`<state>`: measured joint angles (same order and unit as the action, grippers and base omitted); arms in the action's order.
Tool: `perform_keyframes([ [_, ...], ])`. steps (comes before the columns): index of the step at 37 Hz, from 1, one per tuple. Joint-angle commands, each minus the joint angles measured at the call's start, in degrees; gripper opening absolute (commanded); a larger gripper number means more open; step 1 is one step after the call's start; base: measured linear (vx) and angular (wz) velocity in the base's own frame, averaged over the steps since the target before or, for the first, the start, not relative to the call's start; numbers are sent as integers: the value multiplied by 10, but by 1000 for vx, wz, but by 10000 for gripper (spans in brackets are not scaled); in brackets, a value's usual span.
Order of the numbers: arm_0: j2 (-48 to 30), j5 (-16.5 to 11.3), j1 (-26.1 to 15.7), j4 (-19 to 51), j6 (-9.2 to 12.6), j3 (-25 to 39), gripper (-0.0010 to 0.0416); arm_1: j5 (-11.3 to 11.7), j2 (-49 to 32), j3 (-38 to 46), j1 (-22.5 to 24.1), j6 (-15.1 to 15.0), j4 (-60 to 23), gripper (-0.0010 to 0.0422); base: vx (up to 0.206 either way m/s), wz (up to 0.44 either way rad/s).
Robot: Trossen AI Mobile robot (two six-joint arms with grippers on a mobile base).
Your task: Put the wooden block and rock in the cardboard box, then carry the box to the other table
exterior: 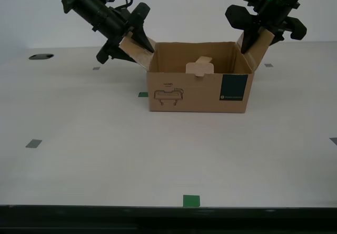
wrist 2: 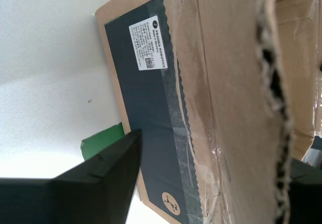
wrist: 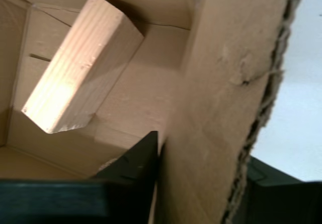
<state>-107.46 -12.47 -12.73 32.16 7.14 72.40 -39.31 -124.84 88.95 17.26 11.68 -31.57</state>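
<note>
Jaws of my first gripper (wrist: 201, 148) are closed on one side flap of the cardboard box (exterior: 200, 92), and my second gripper (wrist 2: 216, 146) pinches the opposite flap. The box sits mid-table toward the far side. The wooden block (wrist: 80, 68) leans inside it.

Bench (exterior: 105, 155) was pale and smooth, with a plain white wall (exterior: 184, 8) behind. A small green square (exterior: 142, 94) sat below my first tool (exterior: 129, 47), a bit nearer the camera. A little grey mark (exterior: 96, 68) lay just outside that tool, and a dark oval hole (exterior: 41, 57) was farther out the same way. Another grey patch (exterior: 268, 64) lay below my second tool (exterior: 259, 39). Well clear of both tools, near the bench's front edge, was a bigger green square (exterior: 191, 200), plus a grey square (exterior: 33, 143) farther back.
</note>
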Motion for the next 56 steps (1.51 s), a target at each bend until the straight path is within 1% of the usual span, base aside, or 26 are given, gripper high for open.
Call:
perform_keyframes([
  [1,0,-1,0,2,3,0,73,1,0,0,1,0,-1,166,0,0],
  [7,0,-1,-1,3,3,0,24,28,0,0,1,12,-1,93,0,0],
  [10,0,-2,-1,3,3,0,-4,28,0,0,1,13,-1,49,0,0],
  [13,0,-2,-1,3,4,0,3,28,0,0,1,13,0,-5,0,0],
  [16,0,-2,-1,5,4,0,-3,28,0,0,1,16,0,5,0,0],
  [19,2,-2,-1,5,4,0,-1,28,3,0,1,16,-1,-4,0,0],
  [25,14,-2,-1,5,5,0,-1,29,21,0,1,16,-1,0,0,0],
  [32,27,-2,-1,13,15,1,-1,29,54,0,1,17,-2,-1,0,0],
  [39,37,-2,-1,33,17,1,-1,29,79,0,1,19,-8,-1,0,0],
  [48,75,-2,-2,41,19,1,-1,28,90,0,2,16,-19,-1,0,0],
  [52,89,-2,-2,57,19,1,-1,24,91,0,4,15,-24,-1,0,0],
  [56,100,-2,-2,68,19,0,-1,25,101,0,8,14,-28,-1,0,0],
])
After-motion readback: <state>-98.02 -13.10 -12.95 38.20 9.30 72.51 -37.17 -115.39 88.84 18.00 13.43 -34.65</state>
